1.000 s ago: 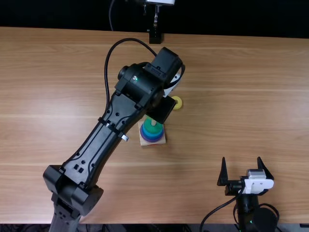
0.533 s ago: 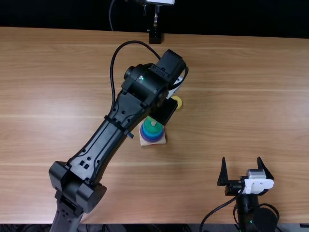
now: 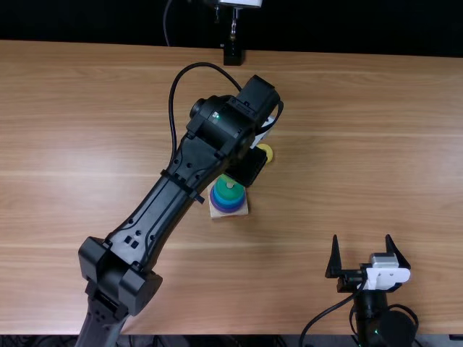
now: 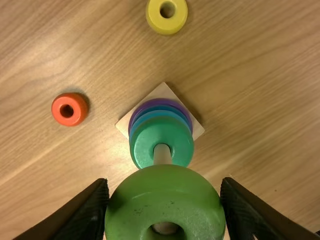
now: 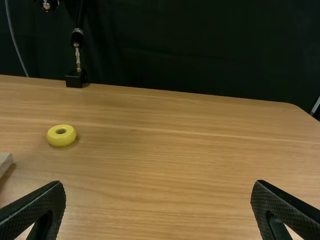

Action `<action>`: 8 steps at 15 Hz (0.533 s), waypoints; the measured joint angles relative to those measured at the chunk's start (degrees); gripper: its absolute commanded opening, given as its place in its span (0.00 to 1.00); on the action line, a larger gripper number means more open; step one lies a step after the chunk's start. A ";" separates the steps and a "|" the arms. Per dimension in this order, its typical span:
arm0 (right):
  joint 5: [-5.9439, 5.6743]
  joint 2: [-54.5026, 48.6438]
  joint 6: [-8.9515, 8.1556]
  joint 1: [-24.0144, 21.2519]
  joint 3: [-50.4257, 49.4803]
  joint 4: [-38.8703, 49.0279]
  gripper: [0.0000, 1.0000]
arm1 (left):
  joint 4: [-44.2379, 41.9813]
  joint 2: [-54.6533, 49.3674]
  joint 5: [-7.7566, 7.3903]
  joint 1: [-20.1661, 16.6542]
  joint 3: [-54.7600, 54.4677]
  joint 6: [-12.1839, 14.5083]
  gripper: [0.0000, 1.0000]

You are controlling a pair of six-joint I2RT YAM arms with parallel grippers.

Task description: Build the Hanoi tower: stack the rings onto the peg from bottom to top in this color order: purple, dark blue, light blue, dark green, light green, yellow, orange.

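Peg (image 4: 162, 152): one, inside four rings (image 4: 145, 142)
Loose: one yellow ring (image 4: 154, 20), one orange ring (image 4: 58, 113)
Your left gripper (image 3: 247, 165): holding one light-green ring (image 4: 131, 200)
Your right gripper (image 3: 362, 237): spread wide

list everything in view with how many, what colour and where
light green ring: 1, light green, gripped in the left tool, over the peg
dark green ring: 1, dark green, top of the stack
light blue ring: 1, light blue, under dark green
dark blue ring: 1, dark blue, under light blue
purple ring: 1, purple, bottom
peg: 1, pale, through the stack
base: 1, pale, under the stack
yellow ring: 1, yellow, on the table
orange ring: 1, orange, on the table
table: 1, light brown, under everything
backdrop: 1, black, beyond the table
arms: 2, black, left over the stack, right at near right
tools: 2, black, left on the light green ring, right tool open
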State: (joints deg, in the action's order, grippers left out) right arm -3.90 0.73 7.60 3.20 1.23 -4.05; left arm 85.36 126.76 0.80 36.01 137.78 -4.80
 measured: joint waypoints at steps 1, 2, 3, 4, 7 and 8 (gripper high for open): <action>0.00 0.00 0.00 0.00 0.00 -0.02 1.00 | 0.02 0.00 0.00 0.00 -0.02 -0.07 1.00; 0.02 0.00 0.00 0.00 -0.02 0.00 1.00 | -0.17 0.00 0.00 0.00 -0.22 -0.04 1.00; 0.02 0.00 -0.02 0.00 0.00 0.00 1.00 | -0.55 -0.02 0.00 0.00 -0.28 -0.02 1.00; 0.02 0.00 0.00 0.00 0.00 0.02 1.00 | -0.90 0.00 0.02 -0.02 -0.28 -0.02 1.00; 0.02 0.00 0.00 0.00 -0.02 -0.02 1.00 | -2.25 -0.90 -0.13 -1.46 -0.76 -0.04 1.00; 0.02 0.00 0.00 0.00 -0.02 0.00 1.00 | -5.22 -2.80 -0.11 -2.75 -1.70 -0.04 1.00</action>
State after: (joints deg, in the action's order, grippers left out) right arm -3.88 0.73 7.60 3.20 1.21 -4.05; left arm 80.14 123.96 0.69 33.26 136.07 -4.84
